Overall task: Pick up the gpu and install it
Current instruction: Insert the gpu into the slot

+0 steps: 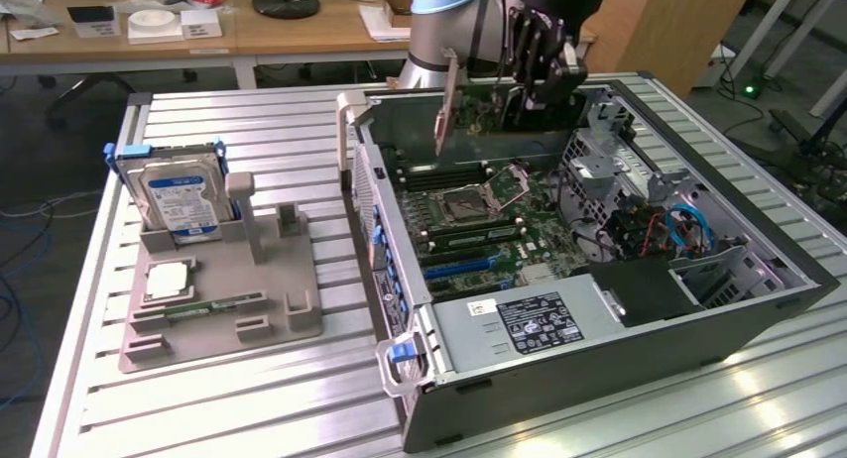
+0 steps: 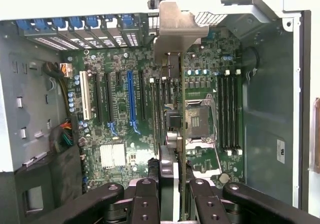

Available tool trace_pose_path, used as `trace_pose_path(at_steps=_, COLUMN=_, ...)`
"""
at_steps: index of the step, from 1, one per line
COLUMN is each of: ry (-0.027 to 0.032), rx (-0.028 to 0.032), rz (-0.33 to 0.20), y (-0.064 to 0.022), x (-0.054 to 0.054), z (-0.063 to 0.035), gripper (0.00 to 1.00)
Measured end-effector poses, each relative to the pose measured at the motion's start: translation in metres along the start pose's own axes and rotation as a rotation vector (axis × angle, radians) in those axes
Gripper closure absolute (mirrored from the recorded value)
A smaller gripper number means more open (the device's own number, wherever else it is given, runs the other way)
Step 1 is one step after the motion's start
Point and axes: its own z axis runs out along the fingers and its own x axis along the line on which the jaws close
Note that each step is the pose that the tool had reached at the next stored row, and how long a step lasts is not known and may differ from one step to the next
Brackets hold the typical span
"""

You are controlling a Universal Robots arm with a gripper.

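One gpu (image 2: 170, 98) in gripper (image 2: 170, 185), over motherboard (image 2: 116, 114) inside case (image 1: 582, 379)

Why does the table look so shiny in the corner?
Exterior view: light glares off the metal table at the exterior view's right. Wrist view: the case's rim is washed out white, while the gpu in the gripper looks darker.
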Motion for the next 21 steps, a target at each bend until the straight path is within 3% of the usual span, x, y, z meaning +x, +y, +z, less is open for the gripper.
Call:
trace_pose_path(at_steps=15, ry=-0.0003, rx=0.0002, rz=-0.001, y=0.0, x=0.0003, z=0.0004, gripper=0.72)
trace_pose_path(at_steps=21, ry=-0.0009, rx=-0.0008, rz=-0.028, y=0.0008, x=0.0016, z=0.0033, gripper=0.72)
